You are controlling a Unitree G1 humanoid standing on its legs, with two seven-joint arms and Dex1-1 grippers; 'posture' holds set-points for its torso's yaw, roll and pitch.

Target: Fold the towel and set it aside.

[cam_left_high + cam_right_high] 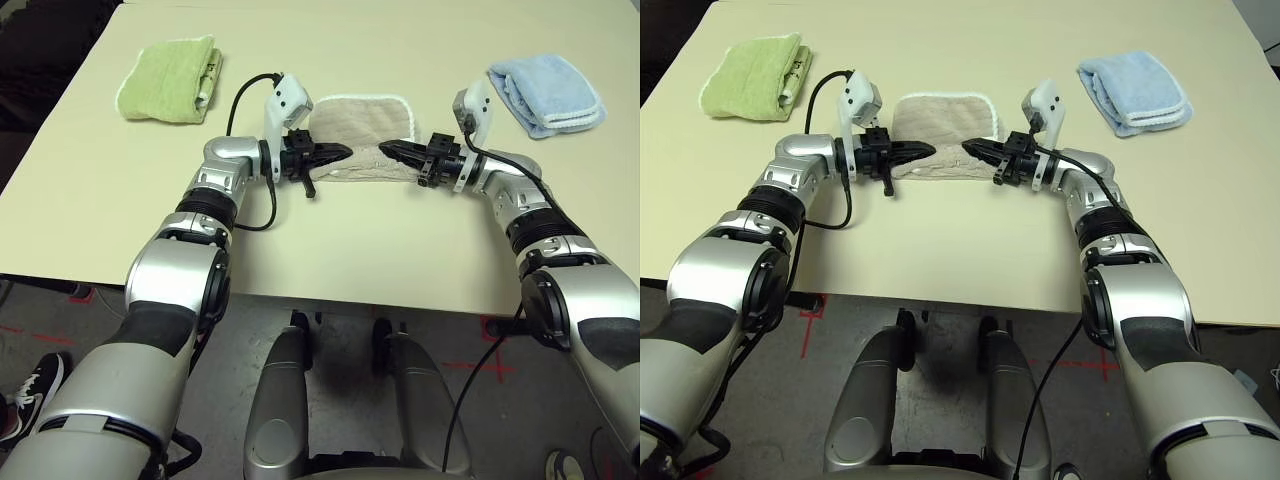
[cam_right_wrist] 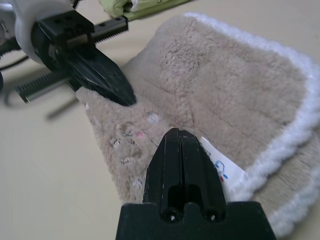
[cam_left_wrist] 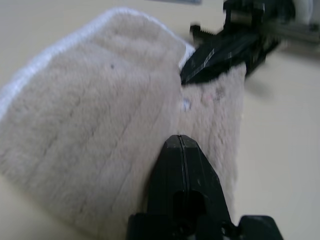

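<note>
The towel point(image 1: 355, 135) lies folded on the cream worktop point(image 1: 380, 250), near its middle and closer to the far half, with the white stitched edging along its far and right sides. A small white label shows at one folded corner in the right wrist view.

The left pincer point(image 1: 340, 153) points level toward the right, its fingers pressed together, tip on the towel's left end. Whether cloth is caught between the fingers cannot be told. The right pincer point(image 1: 392, 150) points level toward the left, fingers likewise pressed together, tip on the towel's near right part. The two tips face each other over the towel, near but apart.

A lime-green folded towel point(image 1: 170, 80) lies at the far left of the worktop, near the left arm but not touching it. A light blue folded towel point(image 1: 547, 93) lies at the far right, near the right wrist but not touching it.

No containers are on the worktop. The near half of the worktop, between the towel and the front edge, is bare. Open surface also lies between the beige towel and each of the other two.
</note>
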